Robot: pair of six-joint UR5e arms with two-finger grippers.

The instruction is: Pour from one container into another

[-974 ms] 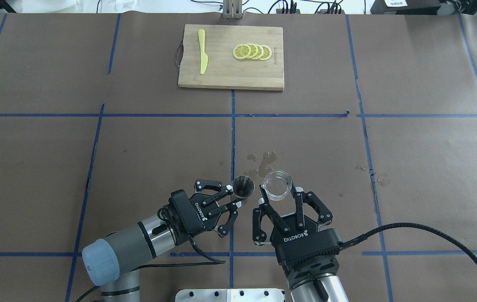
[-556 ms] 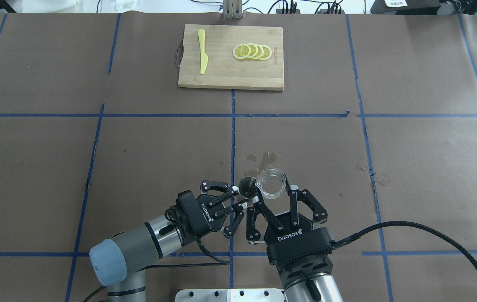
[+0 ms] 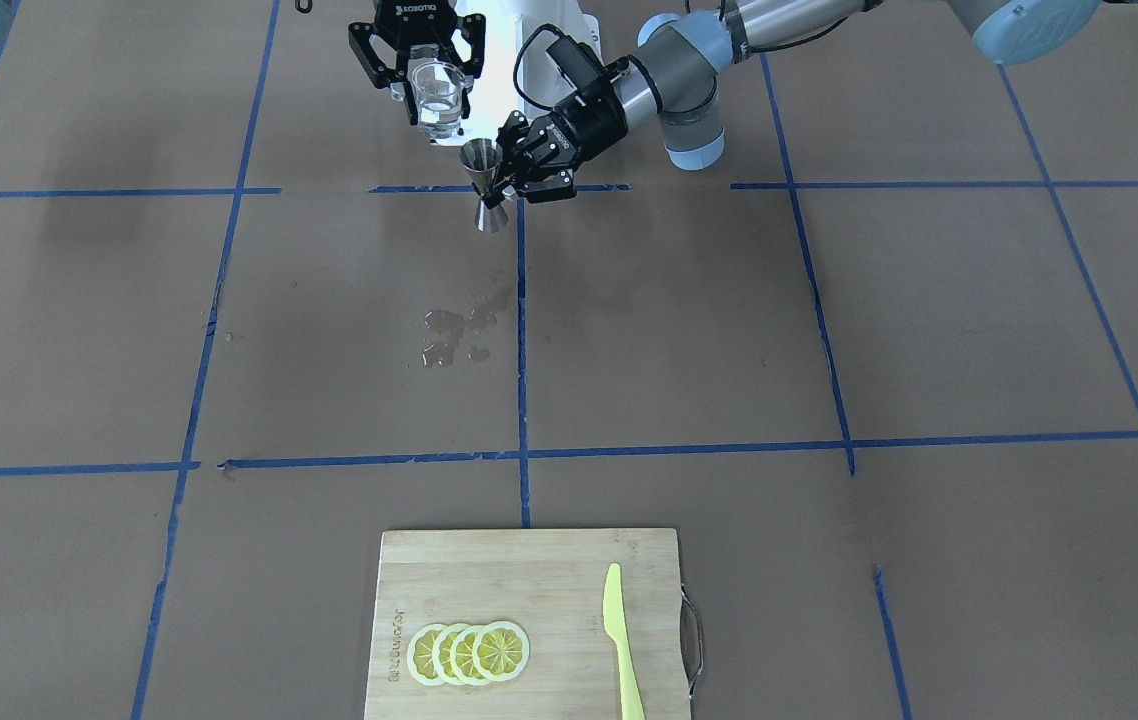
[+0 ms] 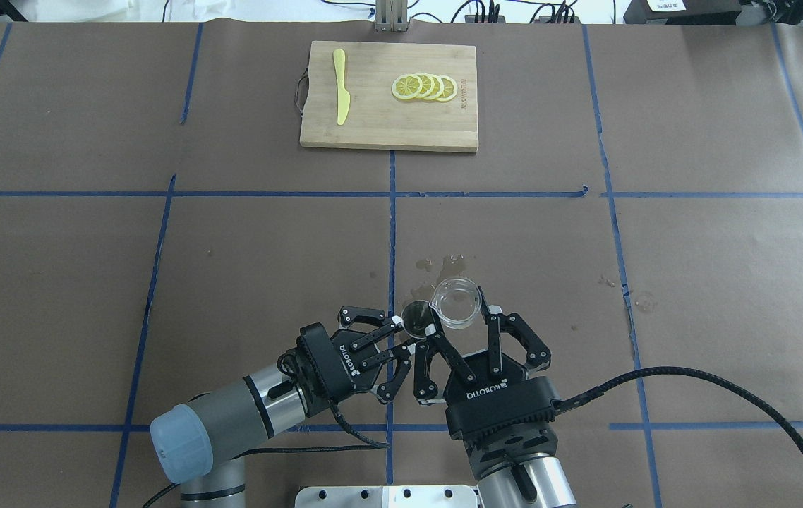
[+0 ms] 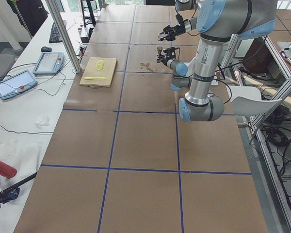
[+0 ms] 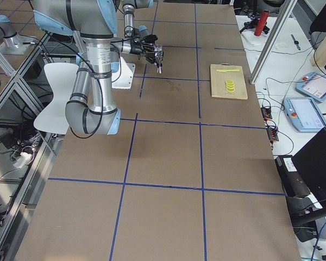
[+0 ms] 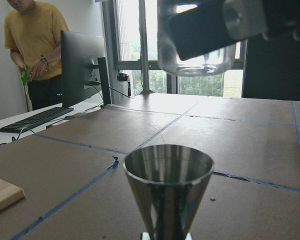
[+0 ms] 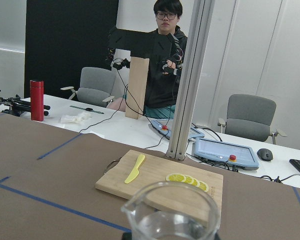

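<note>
- Right hand (image 4: 462, 324) is clamped on the glass cup (image 4: 456, 302). The cup is upright and held in the air near the robot-side edge of the surface (image 4: 691, 282), about mid-width. It seems to hold a little clear liquid.
- Left hand (image 4: 401, 333) is clamped on the steel jigger (image 4: 414, 327) at its narrow waist, mouth up, just beside the cup. Its foot is clear of the surface.
- Risk: the jigger's mouth is narrow. If the cup tips with its spout off-centre, the liquid will likely run down the cone onto the surface (a wet patch (image 4: 444, 268) already lies just beyond).
- Risk: the fingers of the two hands sit very close together, so rolling the right wrist to pour could knock the left hand.
- Risk: the glass is smooth and may slip in the grip once tilted. The jigger could also pivot at its waist if bumped.
- The overhead view shows the two rims nearly overlapping, spout toward the jigger, but gives no height.
- The left wrist view shows the cup's base (image 7: 196, 60) above the jigger's mouth (image 7: 168, 162) with clear air between them.
- The front view shows the jigger's full hourglass shape (image 3: 486, 188).
- The right wrist view shows only the cup's rim and spout, not the jigger.
</note>
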